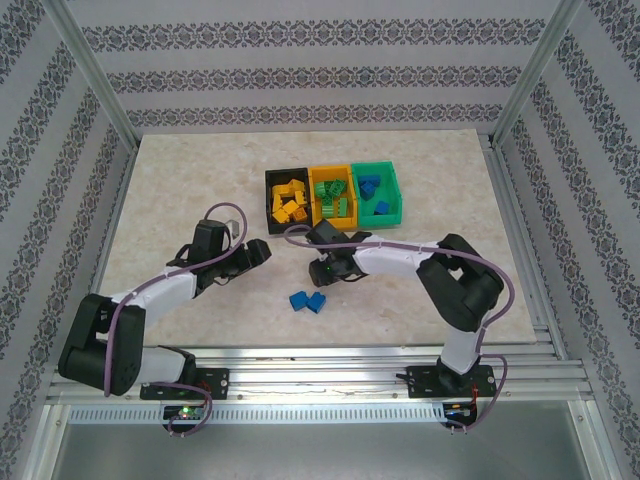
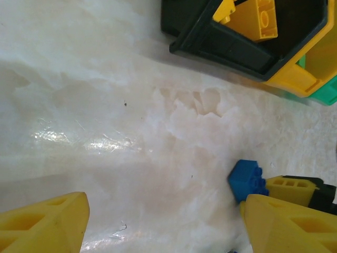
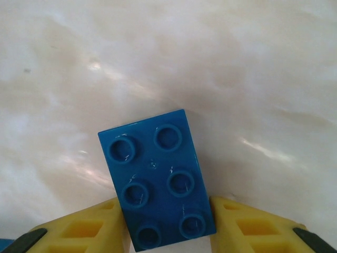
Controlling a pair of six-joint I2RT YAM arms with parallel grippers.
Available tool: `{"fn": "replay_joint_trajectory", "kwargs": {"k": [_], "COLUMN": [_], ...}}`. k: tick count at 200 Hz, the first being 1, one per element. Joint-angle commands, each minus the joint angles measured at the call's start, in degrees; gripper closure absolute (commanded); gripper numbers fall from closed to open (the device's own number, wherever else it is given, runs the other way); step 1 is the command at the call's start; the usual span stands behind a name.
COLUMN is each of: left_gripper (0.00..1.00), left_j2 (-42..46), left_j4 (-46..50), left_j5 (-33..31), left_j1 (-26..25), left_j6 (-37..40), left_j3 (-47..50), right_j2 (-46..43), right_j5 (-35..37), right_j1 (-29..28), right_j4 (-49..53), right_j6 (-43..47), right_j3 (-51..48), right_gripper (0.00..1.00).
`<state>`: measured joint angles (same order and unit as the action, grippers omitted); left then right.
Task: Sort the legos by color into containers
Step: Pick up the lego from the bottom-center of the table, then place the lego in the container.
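Note:
Three joined bins stand at the back of the table. The black bin (image 1: 288,197) holds yellow legos (image 2: 253,18), the orange-yellow bin (image 1: 332,192) holds green ones and the green bin (image 1: 378,190) holds blue ones. My right gripper (image 3: 167,211) is shut on a blue six-stud lego (image 3: 158,179), a yellow finger pressing each long side, low at the tabletop in front of the bins. That blue lego (image 2: 245,179) also appears in the left wrist view. My left gripper (image 2: 166,221) is open over bare table, left of the right gripper (image 1: 325,268).
Two more blue legos (image 1: 308,301) lie together on the marble tabletop (image 1: 180,190), nearer the arm bases. A metal frame with patterned walls encloses the table. The black bin's corner (image 2: 237,47) is close ahead of the left gripper (image 1: 262,250).

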<state>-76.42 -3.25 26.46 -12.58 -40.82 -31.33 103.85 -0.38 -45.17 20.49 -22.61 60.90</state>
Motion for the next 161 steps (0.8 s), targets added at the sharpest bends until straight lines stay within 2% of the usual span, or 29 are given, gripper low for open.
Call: {"fn": "replay_joint_trajectory", "kwargs": {"k": [1, 26, 46, 86, 104, 117, 138, 161], "left_gripper": [0.23, 0.23, 0.23, 0.25, 0.26, 0.27, 0.27, 0.27], "left_j2": [-0.07, 0.44, -0.74, -2.10, -4.80, -6.05, -5.88, -5.87], "left_j4": [-2.60, -3.17, -2.85, -6.92, -7.33, -5.94, -0.64, 0.56], "left_j5": [2.07, 0.70, 2.76, 3.31, 6.03, 7.29, 5.32, 4.32], "left_j1": [1.02, 1.02, 1.04, 0.91, 0.88, 0.12, -1.60, -2.89], "left_j6": [0.01, 0.32, 0.04, -2.00, -2.32, -1.88, 0.78, 1.83], "left_j3": [-1.38, -0.38, -1.45, -0.26, -1.96, -3.68, -5.70, -5.82], "right_j2": [-3.42, -6.61, -10.85, -19.80, -22.62, -23.42, -21.98, -19.93], "right_j5": [1.55, 1.95, 3.06, 2.11, 1.96, 1.09, -3.49, -7.47], "right_j1": [1.75, 3.52, 4.88, 8.69, 10.55, 12.43, 16.92, 21.56], "right_j4": [-0.92, -0.64, -1.25, -8.25, -10.63, -12.99, -17.02, -20.41], "right_j6": [-1.88, -2.17, -2.16, -3.24, -4.15, -4.56, -5.75, -7.72], "right_j3": [-2.60, -4.11, -6.44, -11.33, -12.40, -13.22, -13.37, -12.13], "right_gripper": [0.61, 0.62, 0.61, 0.61, 0.61, 0.61, 0.61, 0.61]}}
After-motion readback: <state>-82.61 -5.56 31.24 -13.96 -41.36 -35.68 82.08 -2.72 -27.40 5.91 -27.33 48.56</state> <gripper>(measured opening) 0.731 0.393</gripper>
